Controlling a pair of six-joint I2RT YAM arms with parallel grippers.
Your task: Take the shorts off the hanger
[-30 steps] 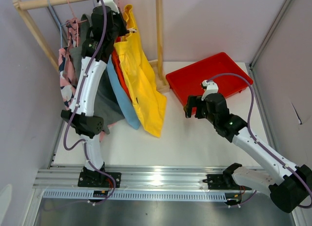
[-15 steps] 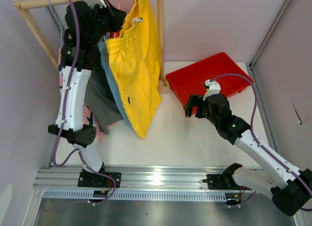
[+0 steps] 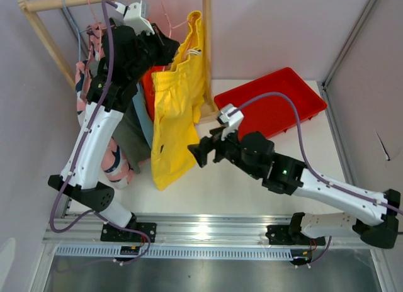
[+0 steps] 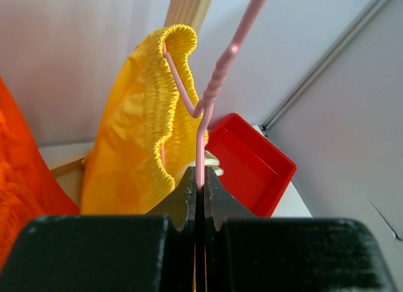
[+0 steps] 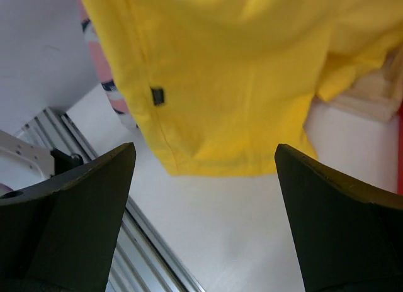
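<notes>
While a pink patterned garment (image 3: pixel 129 138) hangs at far L of the wooden rack (image 3: pixel 206 65), the left gripper (image 4: pixel 200 186) has its jaws pinched tight on the pink hanger (image 4: pixel 217 78) wire, just below the twist. Yellow shorts (image 3: pixel 169 116) hang from that hanger by the elastic waistband. Right gripper (image 5: pixel 204 197), jaws spread wide, sits near the shorts' lower hem; fabric isn't btwn the fingers. Red tray (image 3: pixel 277 100) lies far R.
</notes>
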